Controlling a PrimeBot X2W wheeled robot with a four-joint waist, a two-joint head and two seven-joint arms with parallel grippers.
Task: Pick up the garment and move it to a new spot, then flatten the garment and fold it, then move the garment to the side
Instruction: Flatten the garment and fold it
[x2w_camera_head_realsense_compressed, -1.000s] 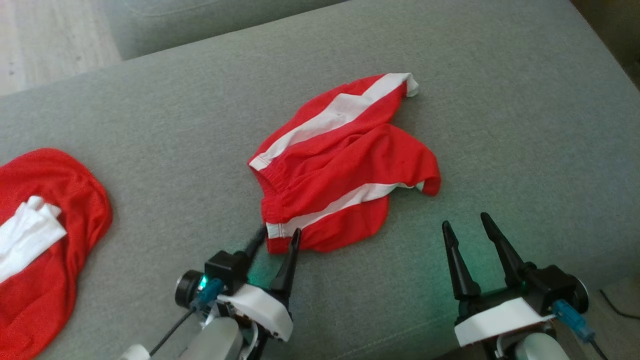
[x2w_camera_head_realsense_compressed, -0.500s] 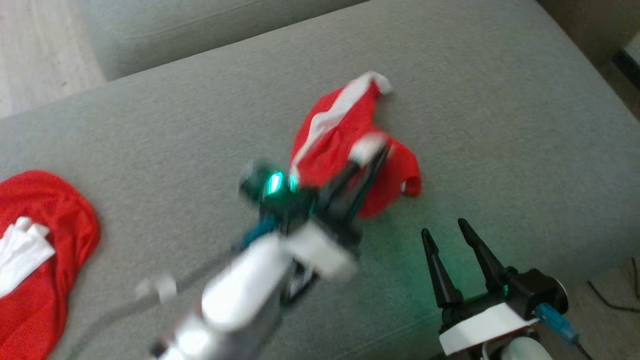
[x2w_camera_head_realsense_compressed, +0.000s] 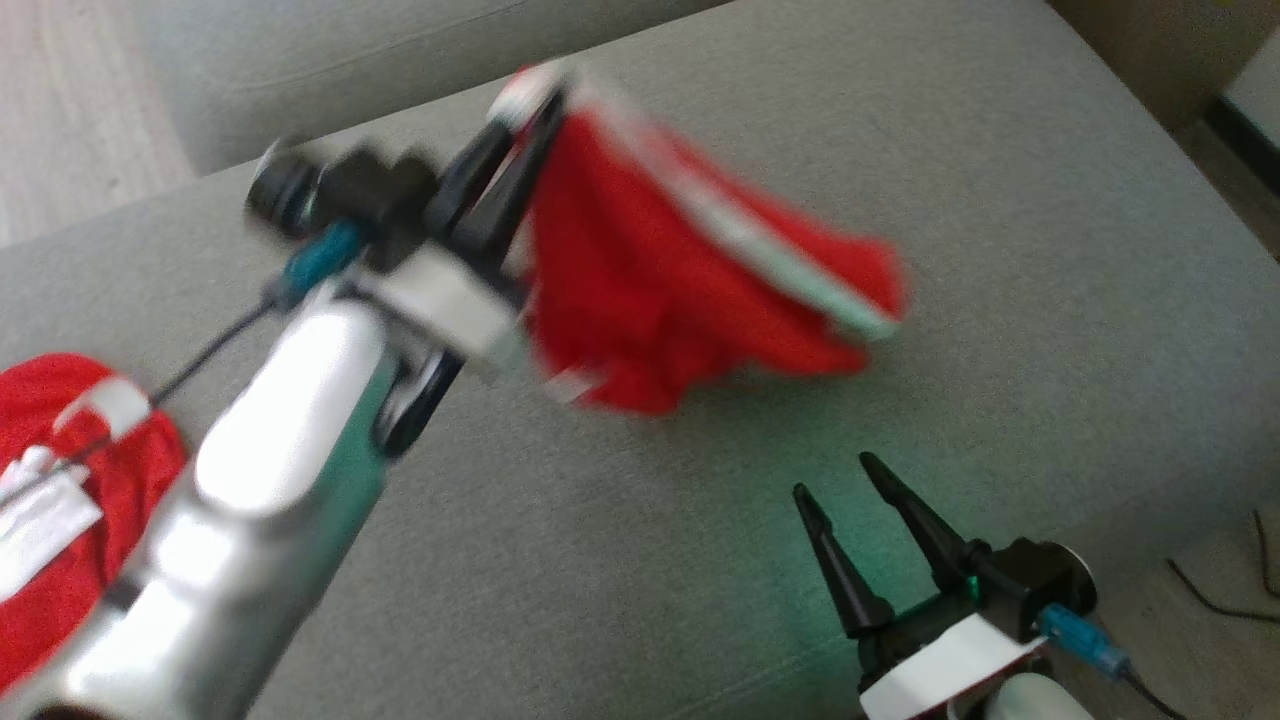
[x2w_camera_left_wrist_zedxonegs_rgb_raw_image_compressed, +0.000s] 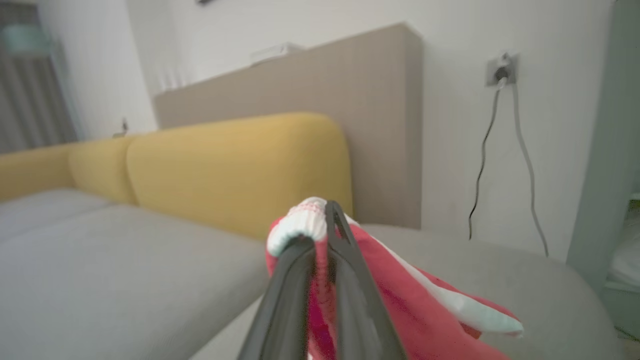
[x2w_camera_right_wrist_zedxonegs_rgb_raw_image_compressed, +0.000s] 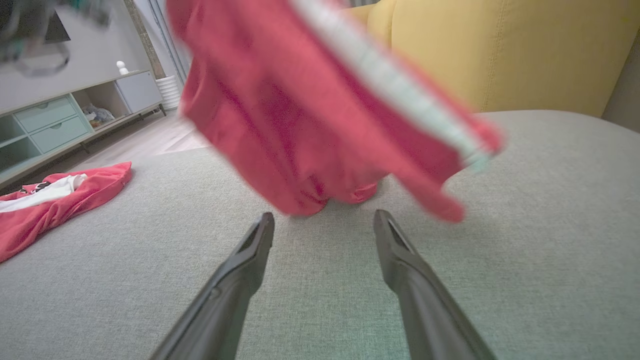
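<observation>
Grey woven fabric covers the broad sofa seat (x2w_camera_head_realsense_compressed: 1000, 200), the biggest thing in the head view. Behind it, in the left wrist view, stands a mustard-yellow backrest (x2w_camera_left_wrist_zedxonegs_rgb_raw_image_compressed: 225, 165).

Next in size is the pale left forearm (x2w_camera_head_realsense_compressed: 270, 460), which reaches up and across the seat from the lower left.

The red garment (x2w_camera_head_realsense_compressed: 650, 290), trimmed with a white stripe, hangs in the air over the middle of the seat. It is held by one white-edged corner and drapes out to the right. Its lowest folds come down to the cushion or close to it, and the blur hides whether they touch.

A second red-and-white garment (x2w_camera_head_realsense_compressed: 140, 460) lies crumpled on the seat at the far left, well apart from the first.

The left gripper (x2w_camera_head_realsense_compressed: 535, 110) has its jaws pressed together, pinching the white-edged corner of the hanging garment.

The right gripper (x2w_camera_head_realsense_compressed: 834, 475) sits low near the front edge of the seat. Its jaws are spread wide with nothing between them, pointing toward the garment just beyond.

A dark cable (x2w_camera_left_wrist_zedxonegs_rgb_raw_image_compressed: 480, 165) hangs from a wall socket (x2w_camera_left_wrist_zedxonegs_rgb_raw_image_compressed: 501, 70).
</observation>
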